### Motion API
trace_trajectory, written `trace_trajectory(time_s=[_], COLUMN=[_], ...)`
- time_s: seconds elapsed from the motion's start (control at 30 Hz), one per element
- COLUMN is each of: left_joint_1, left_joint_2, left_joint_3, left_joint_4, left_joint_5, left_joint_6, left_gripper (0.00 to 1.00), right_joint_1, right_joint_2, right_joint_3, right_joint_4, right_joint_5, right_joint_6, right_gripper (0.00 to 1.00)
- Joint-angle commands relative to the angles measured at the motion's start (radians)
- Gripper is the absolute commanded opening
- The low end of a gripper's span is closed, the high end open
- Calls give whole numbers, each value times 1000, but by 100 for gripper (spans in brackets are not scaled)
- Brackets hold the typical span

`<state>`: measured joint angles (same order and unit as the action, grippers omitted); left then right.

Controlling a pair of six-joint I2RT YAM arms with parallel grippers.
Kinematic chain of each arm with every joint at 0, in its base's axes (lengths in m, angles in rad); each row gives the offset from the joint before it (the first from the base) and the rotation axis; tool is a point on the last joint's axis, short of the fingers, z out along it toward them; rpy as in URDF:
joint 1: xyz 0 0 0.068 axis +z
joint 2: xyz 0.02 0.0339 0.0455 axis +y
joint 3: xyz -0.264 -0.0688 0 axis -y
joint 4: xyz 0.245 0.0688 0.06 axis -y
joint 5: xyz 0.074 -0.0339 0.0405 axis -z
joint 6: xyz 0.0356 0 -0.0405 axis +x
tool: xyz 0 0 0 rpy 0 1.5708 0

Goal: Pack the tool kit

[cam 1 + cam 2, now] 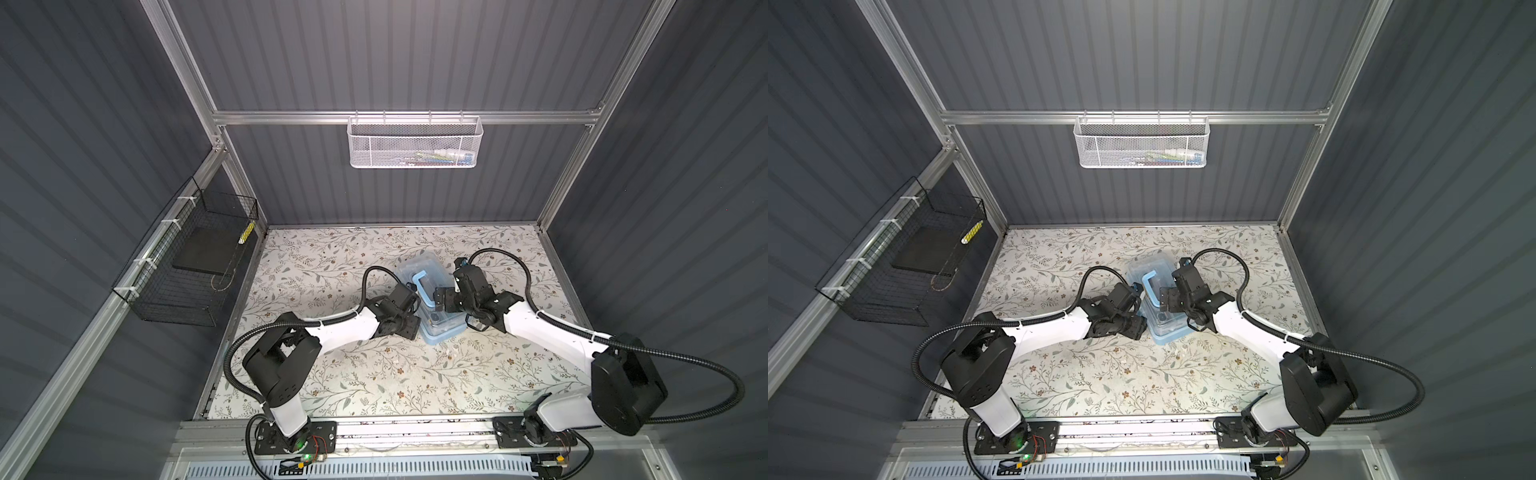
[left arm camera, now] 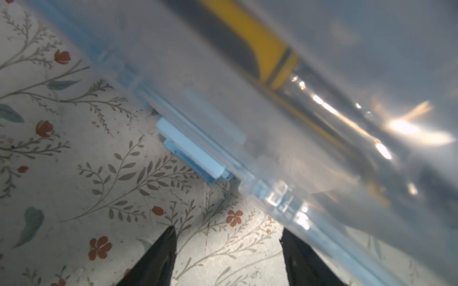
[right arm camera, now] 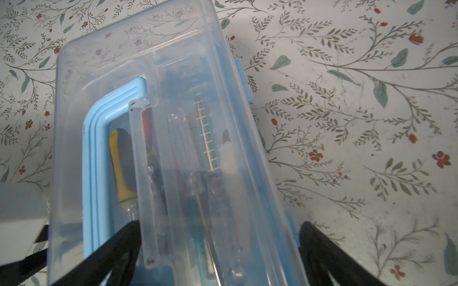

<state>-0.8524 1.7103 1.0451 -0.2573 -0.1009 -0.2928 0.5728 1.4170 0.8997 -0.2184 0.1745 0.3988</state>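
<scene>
Our lidded tool kit (image 1: 442, 328) on the desk (image 1: 374, 374)
We see left jaws released beside its latch (image 2: 190, 151); right jaws spread astride the lid (image 3: 173, 62), grasping nothing.

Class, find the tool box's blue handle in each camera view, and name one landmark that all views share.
In a top view: blue handle lies on the tool box, mid-table.
In a top view: same spot.
Left wrist: not in it; only the box's side shows.
Right wrist: handle beside the yellow-handled screwdriver inside.
Shared landmark: the floral table cover.
</scene>
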Motion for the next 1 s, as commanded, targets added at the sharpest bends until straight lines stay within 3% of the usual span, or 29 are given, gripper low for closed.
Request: trace_trajectory(time_s=[0.0, 0.23, 0.6, 0.97], left_joint_1=[-4, -4, -6, -7], left_joint_2=[-50, -33, -11, 84], left_joint_3=[-27, -86, -176, -203], left_joint_4=[-4, 77, 287, 461], left_joint_5=[-91, -117, -19, -89], left_joint_6=[88, 146, 213, 193], left_gripper=[72, 75, 80, 85], right_joint_1=[-22, -34, -34, -37], right_joint_2=[-5, -17, 41, 63], right_joint_3=[-42, -24, 14, 3], right_joint_4=[-151, -143, -118, -128], right_joint_5=[36, 19, -8, -6], right_joint_6=[-62, -60, -37, -27], right_gripper=[99, 99, 99, 99])
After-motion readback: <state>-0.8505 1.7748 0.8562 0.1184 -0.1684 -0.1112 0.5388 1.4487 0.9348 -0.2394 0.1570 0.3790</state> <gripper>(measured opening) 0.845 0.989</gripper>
